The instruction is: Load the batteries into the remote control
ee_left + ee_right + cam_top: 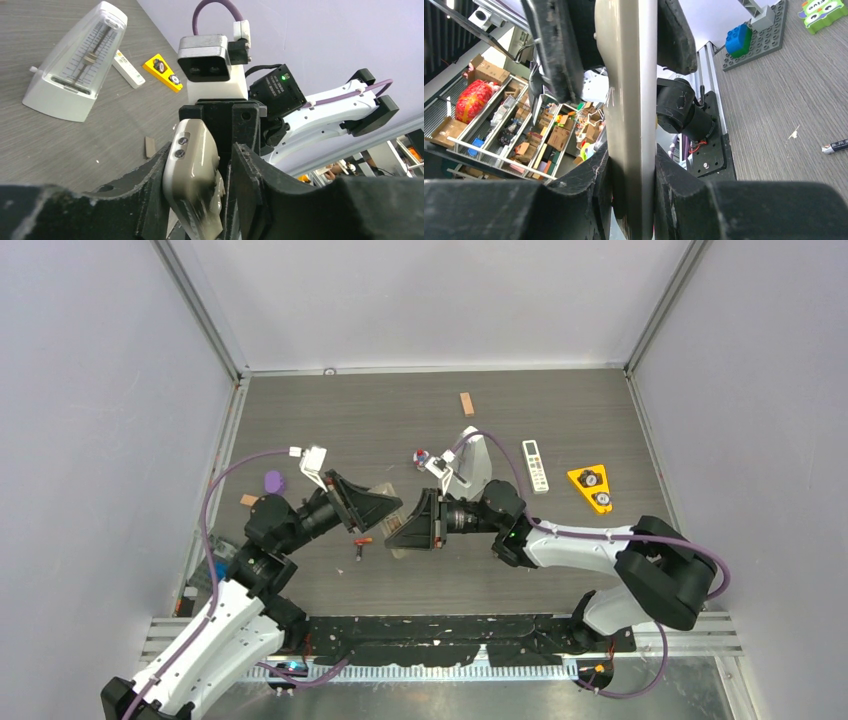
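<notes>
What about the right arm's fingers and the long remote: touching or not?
Touching. The right wrist view shows the remote control squeezed between both fingers, each pressed against a side with no gap.

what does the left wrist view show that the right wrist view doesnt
Only the left wrist view: the metronome, the short white remote with buttons, the yellow wedge and the other arm's wrist camera.
Only the right wrist view: one battery lying on the table, a blue block on a grey baseplate, a green toy and shelves of boxes beyond the table.
Both: the remote control close up between dark fingers, and the grey table.
</notes>
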Motion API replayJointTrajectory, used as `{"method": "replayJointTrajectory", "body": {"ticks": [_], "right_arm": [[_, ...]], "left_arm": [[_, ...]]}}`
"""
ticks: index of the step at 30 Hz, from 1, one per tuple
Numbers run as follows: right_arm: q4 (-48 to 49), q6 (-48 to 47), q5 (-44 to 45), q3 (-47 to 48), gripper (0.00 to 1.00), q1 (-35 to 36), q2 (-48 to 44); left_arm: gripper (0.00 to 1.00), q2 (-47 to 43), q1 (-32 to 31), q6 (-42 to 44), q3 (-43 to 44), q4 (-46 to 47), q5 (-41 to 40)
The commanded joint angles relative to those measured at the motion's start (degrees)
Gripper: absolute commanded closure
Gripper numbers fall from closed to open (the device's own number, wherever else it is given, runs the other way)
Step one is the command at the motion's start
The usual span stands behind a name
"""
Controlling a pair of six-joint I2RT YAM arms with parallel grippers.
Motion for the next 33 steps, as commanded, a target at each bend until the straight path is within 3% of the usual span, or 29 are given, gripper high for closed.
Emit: {"method": "replayJointTrajectory", "body": {"ticks": [1, 5, 6, 8, 9, 11, 12, 14, 18, 22, 26, 33], "right_arm": [[4.92, 1.71, 0.85, 2.69, 0.94, -0.17, 0.36], [4.19, 1.69, 1.16, 2.92, 0.93, -0.25, 0.80], [3.84, 1.63, 1.30, 2.99, 0.92, -0.28, 0.77], [1.94, 0.23, 2.17, 2.89, 0.75, -0.33, 0.26], [-0.39, -0.64, 3.61, 2.86, 0.59, -0.34, -0.56], [-7.61, -4.15, 7.23, 2.99, 0.38, -0.34, -2.41], [-10.45, -7.40, 8.65, 3.47, 0.30, -0.35, -3.12], [-21.55, -11.32, 12.64, 4.74, 0.24, -0.35, -4.81], [-36.77, -18.17, 24.21, 9.00, 0.21, 0.91, -5.74], [-50.82, -21.90, 37.55, 16.97, 0.27, 5.24, -1.53], [-67.04, -18.17, 51.07, 29.88, 0.36, 10.90, 10.92], [-84.03, -8.66, 59.69, 50.57, 0.45, 17.94, 27.28]], "left_arm": [[0.61, -0.18, 0.16, 0.84, 0.39, 4.51, -0.93], [0.96, -0.08, 0.19, 1.73, 0.94, 3.14, -1.28], [1.00, -0.29, 0.22, 2.36, 1.35, 2.12, -1.85], [1.00, -1.03, 0.19, 4.98, 2.56, -1.37, -3.46], [1.00, -1.52, 0.16, 6.98, 3.87, -4.47, -4.82], [1.00, -2.59, 0.18, 11.53, 7.06, -12.54, -9.12], [1.00, -3.10, 0.16, 14.17, 9.16, -16.91, -12.04], [1.00, -4.16, 0.16, 18.63, 13.37, -25.25, -19.12], [1.00, -6.56, 0.21, 25.77, 18.63, -36.52, -36.07], [1.00, -8.98, 0.16, 29.34, 21.64, -41.98, -44.72], [1.00, -11.59, 0.20, 30.25, 23.57, -44.65, -52.09], [1.00, -14.97, 0.18, 30.58, 26.86, -48.51, -59.86]]}}
